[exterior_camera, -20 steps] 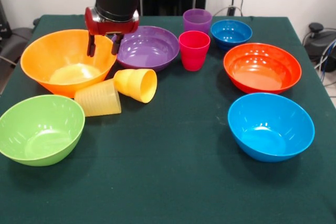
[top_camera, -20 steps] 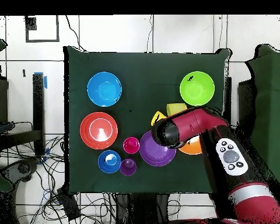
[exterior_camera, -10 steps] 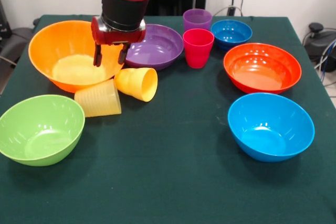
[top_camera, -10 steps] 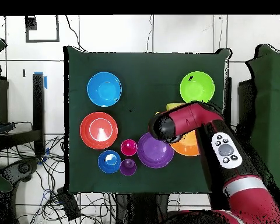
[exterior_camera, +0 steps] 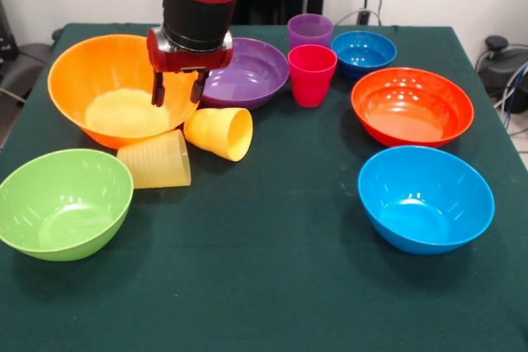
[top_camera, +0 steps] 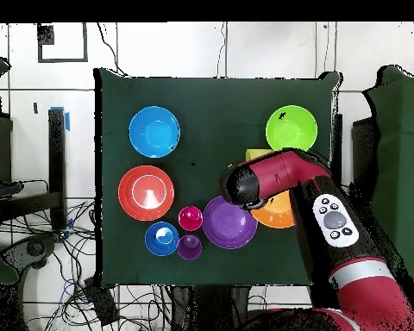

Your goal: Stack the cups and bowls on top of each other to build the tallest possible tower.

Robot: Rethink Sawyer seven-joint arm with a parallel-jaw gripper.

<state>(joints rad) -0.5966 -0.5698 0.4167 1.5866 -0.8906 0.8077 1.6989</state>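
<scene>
The orange-yellow bowl [exterior_camera: 111,88] sits at the left rear of the surface [exterior_camera: 264,286] in the front view, tilted, with its near wall touching the ribbed pale yellow cup [exterior_camera: 155,159], which lies on its side. The orange-yellow cup [exterior_camera: 219,132] lies just beside that cup, its long axis level and its open mouth turned to the picture's right.

The gripper [exterior_camera: 176,92] hangs at the bowl's right rim, where the bowl meets the purple bowl [exterior_camera: 246,72]. Its fingers [exterior_camera: 157,90] are spread, both inside the bowl, the right one at its right wall. Whether they already press on the rim cannot be told.

The front view shows this placement and the bowl's tilt. The overhead view hides both under the arm [top_camera: 284,177], leaving only a sliver of the bowl, but it shows the purple bowl touching that sliver.
</scene>
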